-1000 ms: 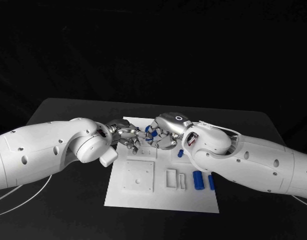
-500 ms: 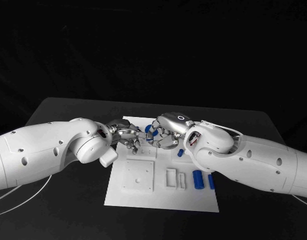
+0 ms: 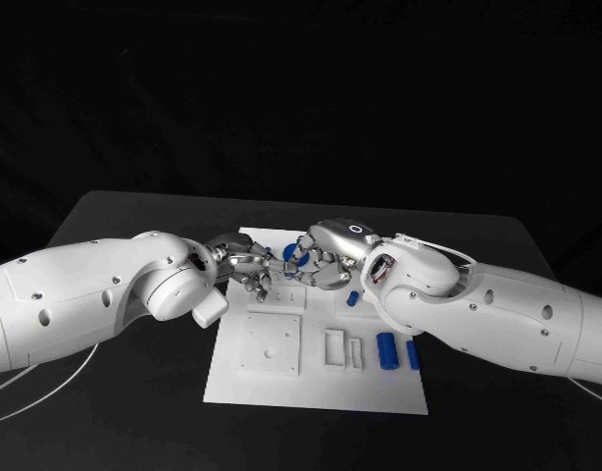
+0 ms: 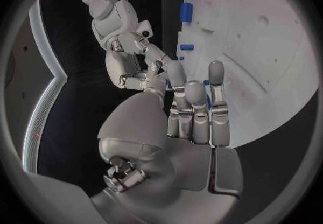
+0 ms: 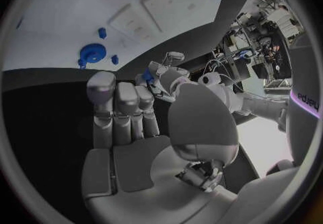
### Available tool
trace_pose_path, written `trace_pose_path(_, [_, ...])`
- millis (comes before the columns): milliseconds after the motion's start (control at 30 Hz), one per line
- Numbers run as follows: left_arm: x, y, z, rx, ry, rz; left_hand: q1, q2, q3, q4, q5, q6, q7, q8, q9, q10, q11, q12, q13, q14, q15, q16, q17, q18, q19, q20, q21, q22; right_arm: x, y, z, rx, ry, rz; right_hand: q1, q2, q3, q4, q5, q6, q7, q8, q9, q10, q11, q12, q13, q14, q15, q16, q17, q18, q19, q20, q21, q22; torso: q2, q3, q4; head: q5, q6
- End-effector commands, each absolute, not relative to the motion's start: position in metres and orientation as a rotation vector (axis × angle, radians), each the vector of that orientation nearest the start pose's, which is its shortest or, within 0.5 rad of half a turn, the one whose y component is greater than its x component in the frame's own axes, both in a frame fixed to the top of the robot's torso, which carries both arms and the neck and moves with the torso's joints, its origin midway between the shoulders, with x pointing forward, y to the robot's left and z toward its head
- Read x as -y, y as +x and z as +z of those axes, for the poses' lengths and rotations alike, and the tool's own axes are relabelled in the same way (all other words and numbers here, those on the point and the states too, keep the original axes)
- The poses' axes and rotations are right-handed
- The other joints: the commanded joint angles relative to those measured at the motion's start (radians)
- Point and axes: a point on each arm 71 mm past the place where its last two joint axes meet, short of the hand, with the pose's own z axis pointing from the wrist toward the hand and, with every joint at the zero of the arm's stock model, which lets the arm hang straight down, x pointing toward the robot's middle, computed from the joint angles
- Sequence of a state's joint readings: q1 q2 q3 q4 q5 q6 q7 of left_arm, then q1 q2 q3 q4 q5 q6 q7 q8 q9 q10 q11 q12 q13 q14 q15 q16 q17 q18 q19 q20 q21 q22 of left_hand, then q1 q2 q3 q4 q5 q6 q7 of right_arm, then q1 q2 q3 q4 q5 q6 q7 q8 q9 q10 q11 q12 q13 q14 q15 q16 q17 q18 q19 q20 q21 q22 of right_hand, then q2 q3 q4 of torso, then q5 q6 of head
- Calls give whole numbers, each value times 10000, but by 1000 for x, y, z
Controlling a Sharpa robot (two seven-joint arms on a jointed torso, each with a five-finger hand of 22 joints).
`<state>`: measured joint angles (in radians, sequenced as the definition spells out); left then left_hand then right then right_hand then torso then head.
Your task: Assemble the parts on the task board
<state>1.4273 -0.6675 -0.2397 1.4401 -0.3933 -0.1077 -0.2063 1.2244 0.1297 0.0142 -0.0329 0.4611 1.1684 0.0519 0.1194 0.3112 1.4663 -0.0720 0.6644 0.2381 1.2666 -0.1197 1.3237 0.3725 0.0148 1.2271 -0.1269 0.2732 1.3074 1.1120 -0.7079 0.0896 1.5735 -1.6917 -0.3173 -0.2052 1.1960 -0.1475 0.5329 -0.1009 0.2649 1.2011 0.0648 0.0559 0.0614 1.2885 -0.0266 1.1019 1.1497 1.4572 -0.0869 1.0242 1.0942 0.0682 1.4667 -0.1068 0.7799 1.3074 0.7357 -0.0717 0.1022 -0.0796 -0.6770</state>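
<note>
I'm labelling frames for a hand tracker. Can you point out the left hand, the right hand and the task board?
left hand (image 3: pixel 245 267): head view, on the silver fingers past the wrist.
right hand (image 3: pixel 323 263): head view, on the curled silver fingers.
task board (image 3: pixel 316 392): head view, on the bare white strip at its near edge.

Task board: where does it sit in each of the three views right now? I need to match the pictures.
Head view: the task board lies in the middle of the black table.
Left wrist view: it is the white plate beyond the left hand.
Right wrist view: it is the white plate beyond the right hand.
Shared landmark: the board's raised square panel.
</note>
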Motion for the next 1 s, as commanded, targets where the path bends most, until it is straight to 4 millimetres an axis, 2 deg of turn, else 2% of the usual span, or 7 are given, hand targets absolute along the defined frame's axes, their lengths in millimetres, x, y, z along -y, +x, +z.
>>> trace_pose_path(33, [-143, 502, -179, -21841, -6173, -10624, 73, 17, -47, 1, -38, 1087, -957, 173, 9190, 70, -45, 43, 15, -6, -44, 30, 6, -148, -101, -1, 39, 209, 125, 474, -167, -15366, -2744, 6793, 110, 99, 40, -33, -99, 132, -10, 69, 24, -70, -21, 11, 19, -31, -69, -22, 14, 58, 351, -61, -14, 949, -3, -5, 7, -14, 5])
trace_pose_path(167, [-143, 502, -179, -21804, -6212, -10589, 76, 57, -37, 18, -54, 1072, -950, 157, 9187, 62, -42, 32, 16, -6, -43, 20, 1, -148, -105, 0, 42, 208, 125, 474, -168, -15551, -2735, 6839, 48, 66, -149, -70, -158, 113, -18, 65, 20, -88, -12, -16, -2, -31, -62, -33, 13, 50, 342, -59, -27, 943, -2, -7, 2, -18, 1])
trace_pose_path(333, [-146, 504, -179, -21763, -6290, -10342, 106, 74, -22, 3, -59, 1089, -952, 140, 9175, 92, -49, 32, 26, 25, -48, 33, 3, -148, -90, -2, 64, 211, 128, 475, -170, -15707, -2728, 6744, 73, -57, -810, -48, 282, -55, 16, 62, 14, -152, 15, -100, -74, -41, -43, -91, -19, 64, 317, -41, -145, 917, -8, 7, -12, -19, 4])
trace_pose_path(600, [-156, 512, -183, -22019, -6263, -8964, 72, 41, -16, -122, 18, 1324, -982, -35, 8902, 353, -86, -159, -27, 233, -90, -17, 13, -148, 36, -53, 150, 203, 144, 479, -169, -15579, -2392, 6431, 79, -123, -831, -46, 452, -307, 90, 60, 9, -185, 41, -169, -149, -42, -16, -152, -51, 88, 318, -16, -239, 899, -17, 29, -26, -7, 15])
trace_pose_path(733, [-161, 517, -186, -22487, -6038, -8036, 38, 61, -8, -174, 13, 1426, -983, -198, 8800, 394, -91, -211, -50, 326, -101, -112, 33, -148, 89, -68, 178, 203, 157, 484, -165, -15317, -1801, 6415, 53, -184, -772, -15, 744, -286, 85, 61, 10, -213, 34, -233, -219, -58, -19, -254, -124, 95, 307, -12, -356, 875, -25, 25, -10, -10, 15])
trace_pose_path(800, [-163, 519, -186, -22766, -5863, -7492, 31, 79, -6, -179, -2, 1461, -992, -229, 8801, 417, -101, -183, -43, 374, -116, -116, 47, -148, 131, -85, 202, 206, 165, 487, -161, -15142, -1347, 6479, 38, -208, -729, 0, 936, -305, 93, 59, 9, -207, 29, -232, -226, -51, -21, -270, -135, 93, 310, -16, -389, 869, -40, 49, -31, 5, -7])
trace_pose_path(1000, [-167, 527, -184, -23679, -5258, -6029, -7, 153, 13, -197, -9, 1518, -998, -315, 8799, 423, -113, -120, -48, 470, -137, -186, 65, -148, 193, -108, 252, 206, 190, 499, -149, -14766, 422, 6908, 11, -249, -699, 46, 1043, -303, 89, 61, 11, -266, 14, -336, -334, -64, -23, -404, -238, 99, 298, -19, -581, 831, -89, 111, -96, 48, -41])
